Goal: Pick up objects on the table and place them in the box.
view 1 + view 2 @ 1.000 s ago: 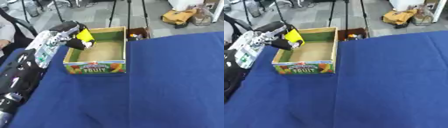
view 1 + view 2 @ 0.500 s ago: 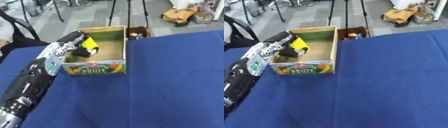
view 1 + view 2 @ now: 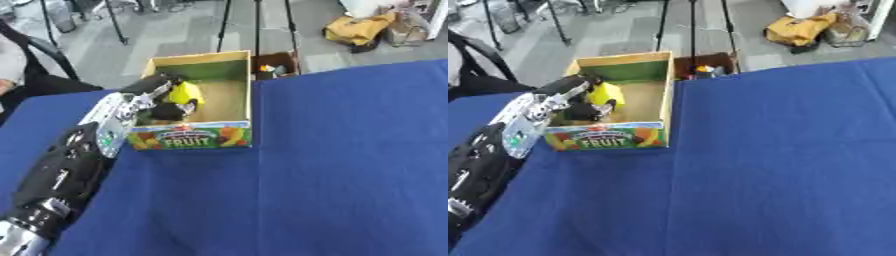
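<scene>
left hand curled round yellow object, inside fruit box | not yet released | blue counter shows nothing left | right hand unseen

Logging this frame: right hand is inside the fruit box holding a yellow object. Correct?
Not the right hand. It is the left hand, coming in from the view's left, that is inside the fruit box, curled round the yellow object. The left eye view shows it. The right hand shows in neither view.
</scene>
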You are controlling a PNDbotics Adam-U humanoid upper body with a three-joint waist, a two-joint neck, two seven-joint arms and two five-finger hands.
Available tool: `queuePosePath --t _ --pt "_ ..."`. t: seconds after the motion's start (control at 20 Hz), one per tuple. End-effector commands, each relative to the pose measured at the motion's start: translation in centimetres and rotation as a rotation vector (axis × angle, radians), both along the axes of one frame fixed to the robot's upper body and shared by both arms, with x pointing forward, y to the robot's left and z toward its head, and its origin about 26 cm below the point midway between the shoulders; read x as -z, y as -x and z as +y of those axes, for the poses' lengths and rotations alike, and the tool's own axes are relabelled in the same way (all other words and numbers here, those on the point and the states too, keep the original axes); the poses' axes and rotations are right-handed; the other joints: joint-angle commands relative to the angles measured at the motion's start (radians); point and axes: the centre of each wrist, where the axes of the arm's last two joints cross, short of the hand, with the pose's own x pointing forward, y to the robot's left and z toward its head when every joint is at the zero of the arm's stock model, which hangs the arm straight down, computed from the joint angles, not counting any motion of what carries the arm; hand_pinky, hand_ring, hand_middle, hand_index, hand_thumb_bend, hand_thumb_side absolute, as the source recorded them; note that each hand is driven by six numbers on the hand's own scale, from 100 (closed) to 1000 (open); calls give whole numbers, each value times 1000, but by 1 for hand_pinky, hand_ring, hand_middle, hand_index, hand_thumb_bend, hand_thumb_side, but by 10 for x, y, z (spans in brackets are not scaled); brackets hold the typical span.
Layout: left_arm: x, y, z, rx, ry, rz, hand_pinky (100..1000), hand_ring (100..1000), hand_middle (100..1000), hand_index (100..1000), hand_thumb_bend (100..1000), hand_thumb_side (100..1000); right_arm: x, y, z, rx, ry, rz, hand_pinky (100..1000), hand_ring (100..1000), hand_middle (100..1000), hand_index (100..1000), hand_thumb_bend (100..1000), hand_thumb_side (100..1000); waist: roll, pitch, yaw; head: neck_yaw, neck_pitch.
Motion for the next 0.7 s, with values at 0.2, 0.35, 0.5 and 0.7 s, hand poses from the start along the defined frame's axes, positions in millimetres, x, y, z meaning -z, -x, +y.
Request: queuePosePath --t 0.2,0.35,0.5,0.7 --pt "-20 8 2 -7 -61 -58 764 909 956 1000 638 800 -5 4 0 -8 -2 -25 705 793 472 808 218 656 -7 -38 0 -7 0" --pt "-27 12 -1 1 -51 -124 768 909 952 1000 685 835 -4 4 0 -5 -4 -21 705 793 473 808 215 655 -9 -44 2 -10 5" --pt "-38 19 -4 25 -41 -209 759 897 932 1000 652 884 -2 3 -2 7 -7 -10 705 793 475 808 210 653 -12 -56 14 -25 21" --pt "-61 37 -7 71 -35 -355 730 867 893 1000 527 909 3 3 -5 23 -9 1 706 793 482 809 192 646 -16 -81 37 -66 56"
